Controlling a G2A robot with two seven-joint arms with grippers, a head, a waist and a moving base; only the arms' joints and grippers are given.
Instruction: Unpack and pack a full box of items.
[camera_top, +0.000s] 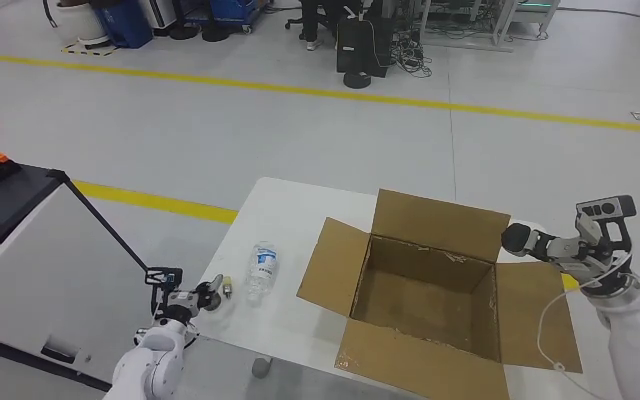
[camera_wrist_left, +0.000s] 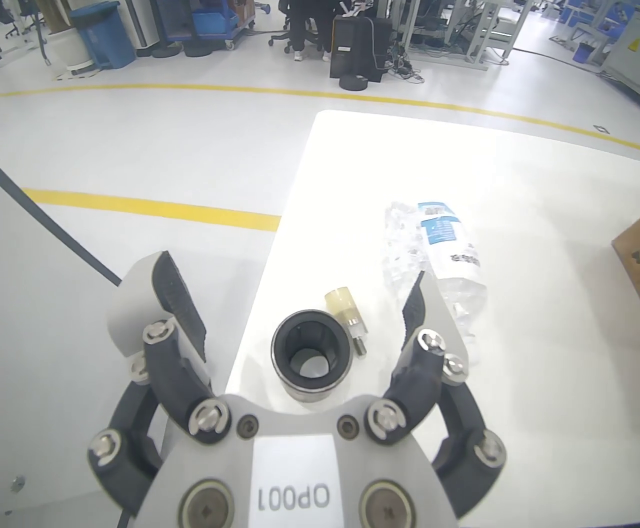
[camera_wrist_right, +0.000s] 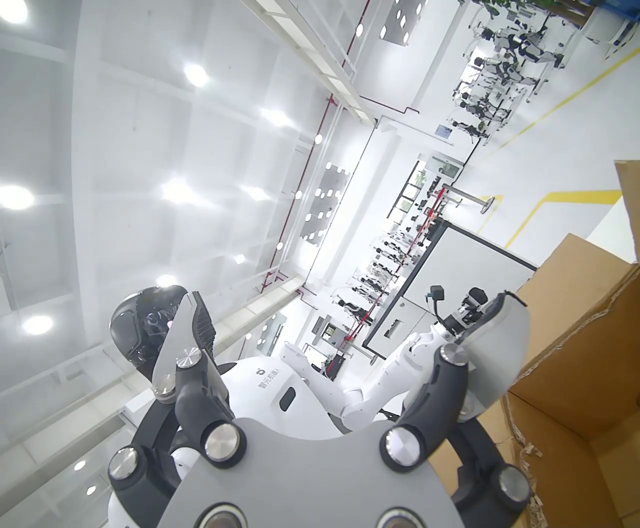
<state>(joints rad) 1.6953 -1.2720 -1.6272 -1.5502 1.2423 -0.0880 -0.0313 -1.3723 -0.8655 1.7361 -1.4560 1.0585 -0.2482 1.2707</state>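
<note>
- White table (camera_top: 290, 210) carries a brown cardboard box (camera_top: 440, 215) with its flaps splayed. What shows of the inside looks bare, so unpacking seems done and repacking is all ahead.
- Clear plastic bottle with a blue-and-white label (camera_top: 263, 268) lies flat, left of the box. Its long axis runs away from the robot; cap end unclear.
- Left gripper (camera_wrist_left: 292, 270) is spread wide and empty at the table's near corner.
- Right gripper (camera_wrist_right: 350, 300) is open too, holding nothing, beside the box's right flap.
- Black cylindrical sleeve (camera_wrist_left: 310, 355) sits ungripped between the left fingers.
- Small yellowish capped stud (camera_wrist_left: 346, 315) lies just beside it.

Bright, even overhead light; I see ceiling lamps (camera_wrist_right: 195, 74) flaring, table (camera_top: 285, 215) glaring white approx 6 o'clock, fisheye bend at wrist-cam edges.
</note>
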